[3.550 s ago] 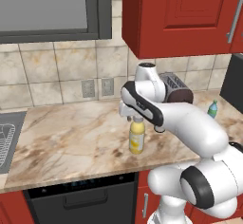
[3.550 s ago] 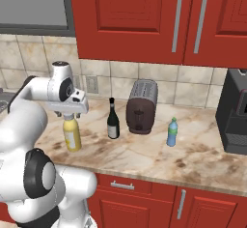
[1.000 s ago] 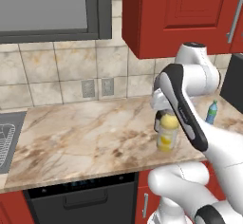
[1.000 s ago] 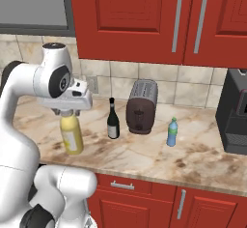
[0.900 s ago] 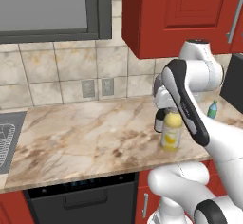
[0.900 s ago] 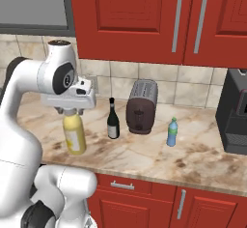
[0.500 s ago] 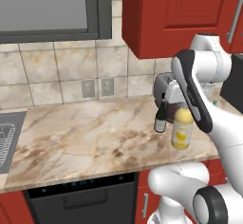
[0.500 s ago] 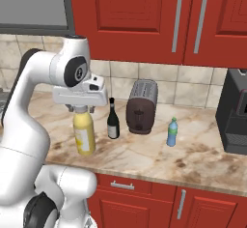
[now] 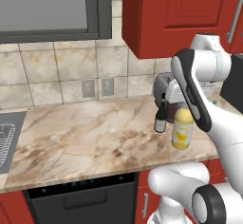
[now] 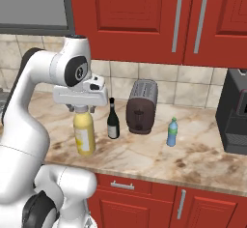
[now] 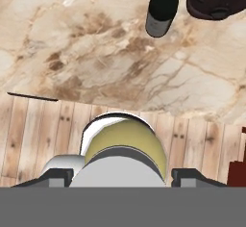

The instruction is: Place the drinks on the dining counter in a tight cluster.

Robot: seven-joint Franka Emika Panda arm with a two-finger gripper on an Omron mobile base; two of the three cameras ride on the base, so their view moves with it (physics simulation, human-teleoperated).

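- One marbled beige stone bench (image 10: 144,157), backed by a tiled wall under red cabinets (image 10: 144,19); its left end is cut off in the right base view and its right end is hidden behind the arm in the left base view.
- One black coffee machine (image 10: 235,113) at the bench's right end, cut off by the picture edge.
- One dark brown toaster (image 10: 141,106) near the bench's back edge; in the left base view the arm hides most of it.
- One white two-finger gripper (image 10: 82,108) clamped on the cap of the juice bottle; its fingertips are hard to make out in the base views, and the hand view gives only two dark tips at the bottom.
- Three drink bottles in all:
  - one stout yellow juice bottle with a pale cap (image 10: 84,132), hanging upright from the gripper at the bench's front edge; the hand view looks down on its top (image 11: 126,149) with wooden floor (image 11: 38,134) beneath it, beyond the bench edge.
  - one dark slim-necked wine bottle (image 10: 113,121) standing mid-bench, just left of the toaster and near the juice bottle.
  - one small blue water bottle with a green cap (image 10: 171,133) standing right of the toaster, apart from the other two; its label is too small to read.
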